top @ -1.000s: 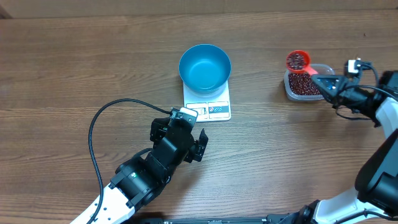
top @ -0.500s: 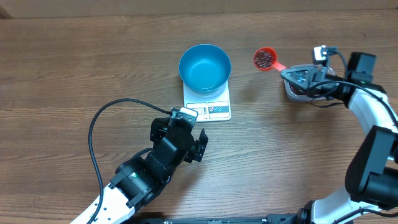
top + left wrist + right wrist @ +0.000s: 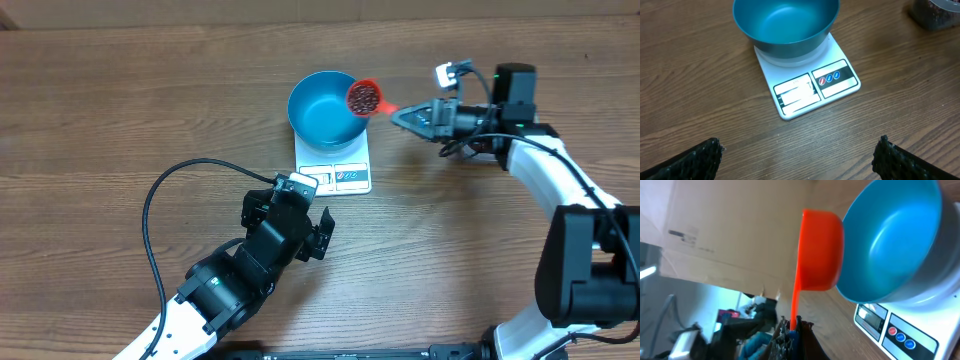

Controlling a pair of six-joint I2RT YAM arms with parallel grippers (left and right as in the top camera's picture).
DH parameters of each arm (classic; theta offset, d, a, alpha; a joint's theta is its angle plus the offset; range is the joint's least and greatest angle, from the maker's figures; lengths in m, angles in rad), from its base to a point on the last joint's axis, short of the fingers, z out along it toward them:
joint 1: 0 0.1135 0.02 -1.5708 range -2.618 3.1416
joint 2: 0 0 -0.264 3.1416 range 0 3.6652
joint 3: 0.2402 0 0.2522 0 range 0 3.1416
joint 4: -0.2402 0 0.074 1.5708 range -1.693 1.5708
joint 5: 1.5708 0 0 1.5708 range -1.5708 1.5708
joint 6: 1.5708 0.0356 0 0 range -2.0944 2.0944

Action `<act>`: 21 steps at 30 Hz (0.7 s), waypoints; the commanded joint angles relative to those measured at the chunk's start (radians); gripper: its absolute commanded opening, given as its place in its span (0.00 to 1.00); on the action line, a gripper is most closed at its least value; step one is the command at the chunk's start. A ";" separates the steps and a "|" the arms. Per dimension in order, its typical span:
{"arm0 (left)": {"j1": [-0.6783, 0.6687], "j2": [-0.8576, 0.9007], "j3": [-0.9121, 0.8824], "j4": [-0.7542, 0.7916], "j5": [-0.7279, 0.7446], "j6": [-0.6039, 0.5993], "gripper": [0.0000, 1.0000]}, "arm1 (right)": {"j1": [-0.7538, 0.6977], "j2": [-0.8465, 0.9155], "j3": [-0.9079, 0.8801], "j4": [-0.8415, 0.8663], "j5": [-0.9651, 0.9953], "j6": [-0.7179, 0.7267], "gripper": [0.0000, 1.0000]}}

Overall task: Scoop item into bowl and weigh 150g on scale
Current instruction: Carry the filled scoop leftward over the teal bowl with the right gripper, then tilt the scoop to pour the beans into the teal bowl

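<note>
Left gripper (image 3: 799, 144) nearest: jaws released and spread wide, high over the wood table (image 3: 120, 120), just near of the scale (image 3: 334, 166). Blue bowl (image 3: 328, 108) sits on the scale's far half. Orange-red scoop (image 3: 364, 97), loaded with beans (image 3: 362, 98), hangs over the bowl's right rim. Right gripper (image 3: 405, 114), right of the bowl, is clenched on the scoop's handle. Clear tub (image 3: 936, 12) holding more beans far right
</note>
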 commanded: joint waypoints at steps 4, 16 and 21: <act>-0.006 -0.005 -0.006 0.000 0.004 -0.014 1.00 | 0.089 0.006 0.011 0.035 0.204 -0.010 0.04; -0.006 -0.005 -0.006 0.000 0.004 -0.014 0.99 | 0.150 0.006 0.011 0.047 0.369 -0.285 0.04; -0.006 -0.005 -0.006 0.000 0.004 -0.014 0.99 | 0.151 0.006 0.011 0.031 0.380 -0.513 0.04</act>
